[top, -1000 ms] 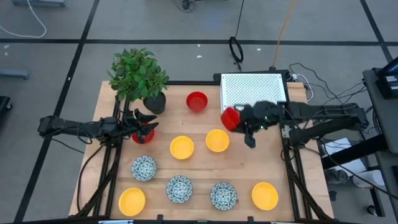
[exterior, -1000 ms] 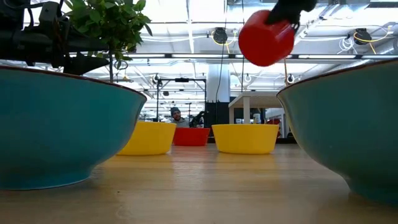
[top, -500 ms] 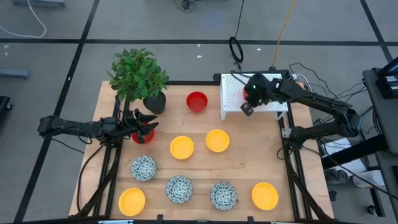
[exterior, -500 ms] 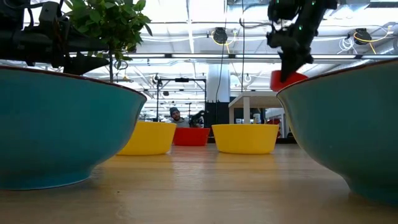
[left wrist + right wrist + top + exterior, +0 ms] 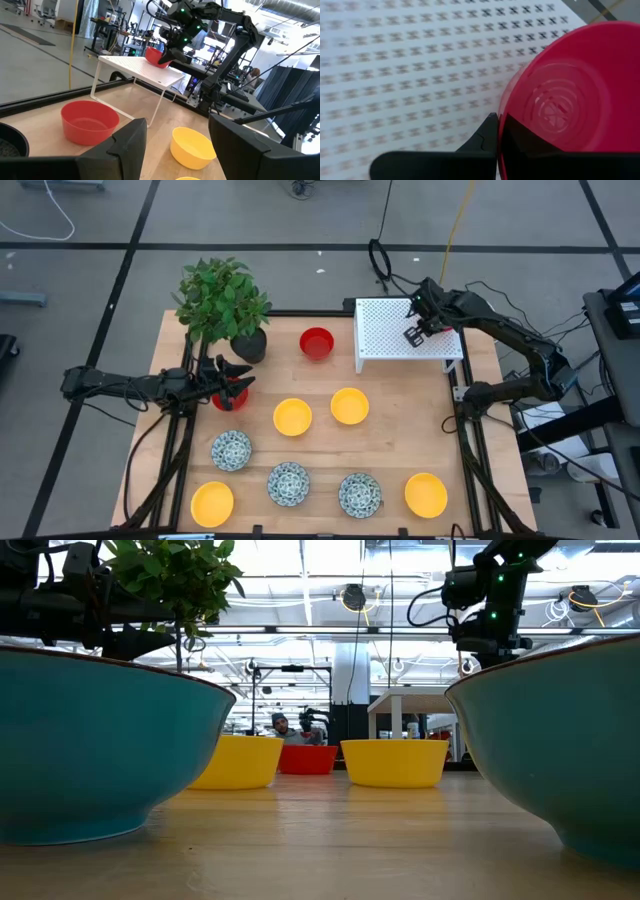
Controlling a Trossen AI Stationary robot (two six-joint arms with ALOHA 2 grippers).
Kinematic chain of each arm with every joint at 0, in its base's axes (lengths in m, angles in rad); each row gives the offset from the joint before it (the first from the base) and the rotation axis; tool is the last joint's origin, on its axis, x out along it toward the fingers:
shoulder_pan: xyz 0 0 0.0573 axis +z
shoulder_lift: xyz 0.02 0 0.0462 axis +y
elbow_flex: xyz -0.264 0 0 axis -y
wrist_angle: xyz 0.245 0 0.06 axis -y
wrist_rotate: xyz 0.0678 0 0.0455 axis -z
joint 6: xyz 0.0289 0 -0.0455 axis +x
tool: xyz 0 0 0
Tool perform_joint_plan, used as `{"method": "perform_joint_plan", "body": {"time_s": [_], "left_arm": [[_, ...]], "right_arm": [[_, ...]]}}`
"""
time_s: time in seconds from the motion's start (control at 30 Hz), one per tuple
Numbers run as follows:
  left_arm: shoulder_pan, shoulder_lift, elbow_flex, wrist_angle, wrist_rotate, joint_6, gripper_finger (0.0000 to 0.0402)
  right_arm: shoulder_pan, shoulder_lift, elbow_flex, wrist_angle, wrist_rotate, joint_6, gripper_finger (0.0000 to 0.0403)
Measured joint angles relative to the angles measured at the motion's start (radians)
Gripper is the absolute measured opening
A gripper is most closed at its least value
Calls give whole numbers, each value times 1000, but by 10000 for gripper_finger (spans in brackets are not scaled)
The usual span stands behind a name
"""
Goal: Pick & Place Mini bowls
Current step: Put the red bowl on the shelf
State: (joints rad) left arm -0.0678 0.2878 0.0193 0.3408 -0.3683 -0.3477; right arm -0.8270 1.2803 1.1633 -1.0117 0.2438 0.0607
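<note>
My right gripper (image 5: 415,335) is over the white perforated rack (image 5: 392,330) at the table's far right and is shut on a red mini bowl (image 5: 570,90). The high view hides that bowl under the gripper; the left wrist view shows the bowl (image 5: 157,56) tilted at the rack's top. My left gripper (image 5: 236,380) is open, by the plant pot, over another red bowl (image 5: 228,396). A third red bowl (image 5: 317,342), yellow bowls (image 5: 292,417) (image 5: 349,406) and patterned bowls (image 5: 288,484) stand on their bases on the table. My right gripper pinches the red bowl's rim (image 5: 501,107), one finger (image 5: 482,142) outside the wall and the other inside the hollow. The fingers come from above, slanting down. The bowl is tilted, its opening facing mostly up, low over the rack; whether it rests on the rack I cannot tell.
A leafy plant in a dark pot (image 5: 222,302) stands at the far left, close to my left arm. More bowls line the near side: yellow (image 5: 212,503) (image 5: 426,494), patterned (image 5: 231,450) (image 5: 359,494). Bare wood lies between the rack and the near row.
My right gripper has carried the red bowl from above the table at the rack's near left corner toward the far right, over the rack, and lowered it from high up down to the rack's top. It has stayed shut on the bowl. The left arm kept still.
</note>
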Motion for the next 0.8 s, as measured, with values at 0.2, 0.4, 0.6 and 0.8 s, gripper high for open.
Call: {"method": "perform_joint_plan", "body": {"time_s": [0.2,0.4,0.6,0.8], "left_arm": [[0,0,0,0,0,0,218],[0,0,0,0,0,0,218],[0,0,0,0,0,0,218],[0,0,0,0,0,0,218]], "right_arm": [[-42,4,0,49,49,-41,0],[-57,4,0,69,41,-47,11],[-57,4,0,76,51,-46,32],[-57,-2,-1,120,95,-29,90]]}}
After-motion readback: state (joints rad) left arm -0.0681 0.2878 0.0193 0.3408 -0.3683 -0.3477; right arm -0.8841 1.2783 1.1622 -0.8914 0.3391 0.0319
